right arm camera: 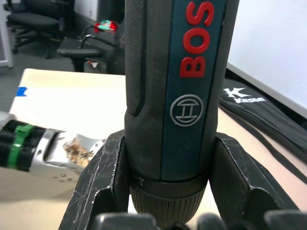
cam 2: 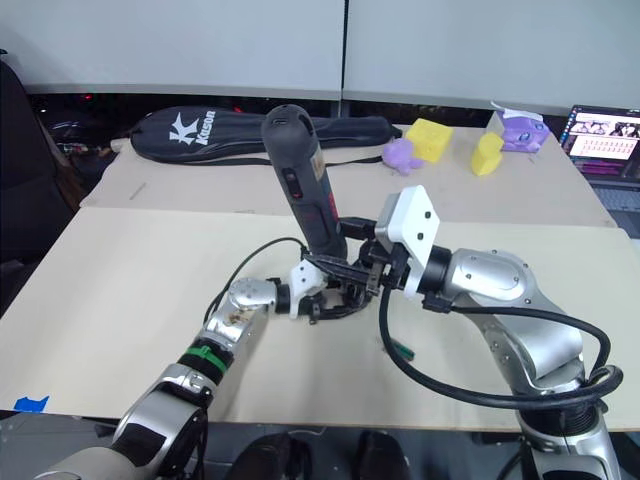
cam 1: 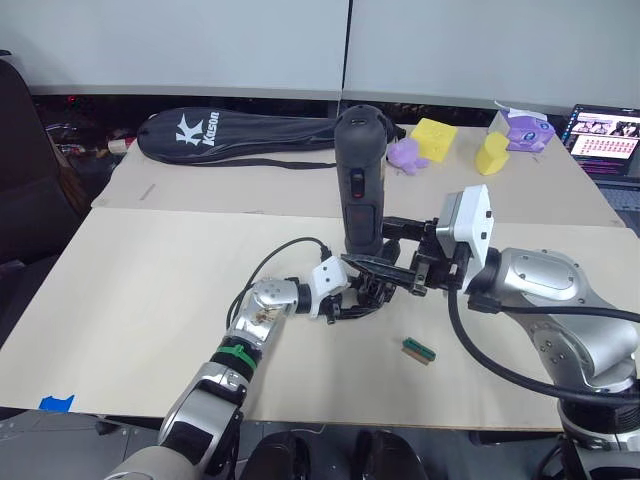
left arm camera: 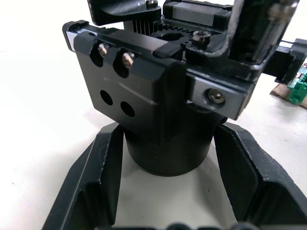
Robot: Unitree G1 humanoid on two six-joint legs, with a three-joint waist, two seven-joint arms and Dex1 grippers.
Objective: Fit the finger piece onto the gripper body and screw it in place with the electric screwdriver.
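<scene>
Right wrist view: right claw [right arm camera: 165,191] clamps upright screwdriver [right arm camera: 177,96]; left claw [left arm camera: 165,184] grips gripper body [left arm camera: 158,96], green band at 9 o'clock.

An office turned robot test space: grey partition panels [cam 1: 200,40] back a cardboard-covered table [cam 1: 130,290], a laptop [cam 1: 604,135] glows at its corner, and office chairs [right arm camera: 33,21] (black, on castors) stand behind.

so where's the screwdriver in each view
Left eye: screwdriver upright at centre, above the gripper body.
Right eye: left of centre, tilted.
Left wrist: cannot tell.
Right wrist: fills the middle, between the right gripper's fingers.
Shared landmark: racket bag.
</scene>
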